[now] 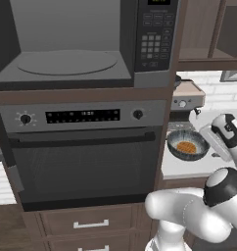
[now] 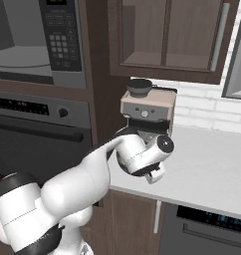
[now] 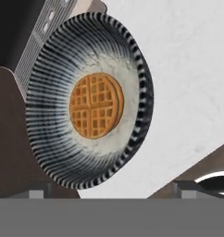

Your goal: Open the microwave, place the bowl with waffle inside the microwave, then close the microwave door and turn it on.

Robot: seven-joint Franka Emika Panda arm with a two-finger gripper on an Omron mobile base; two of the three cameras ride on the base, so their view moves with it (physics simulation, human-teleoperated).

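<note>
My gripper [image 3: 112, 187] hangs over the white counter [image 3: 188, 69] with its jaws spread as wide as they go, and nothing sits between them. Straight ahead of my hand is the bowl [image 3: 88, 104], dark with fine white stripes running up its wall and pale at the bottom, and the round orange-brown waffle [image 3: 96, 105] lies flat at its centre. My two dark fingertips [image 3: 37, 190] stand at either side of the bowl's nearer rim, apart from it as far as I can see; I am touching neither the bowl nor the waffle. In the left base view the bowl [image 1: 187, 145] stands on the counter's edge just beside the tall dark cabinet column, with my wrist just to its right and slightly above. Beyond the bowl from my hand stands a beige coffee machine [image 2: 147, 107] with a dark round top, close behind my wrist in the right base view. The microwave [image 1: 86, 41] is up and well off to the left of my hand, with its grey interior and round turntable [image 1: 66, 62] in plain sight and the black keypad panel [image 1: 156, 34] at its right. Under it is the oven [image 1: 83, 152], with knobs and a bar handle.
</note>
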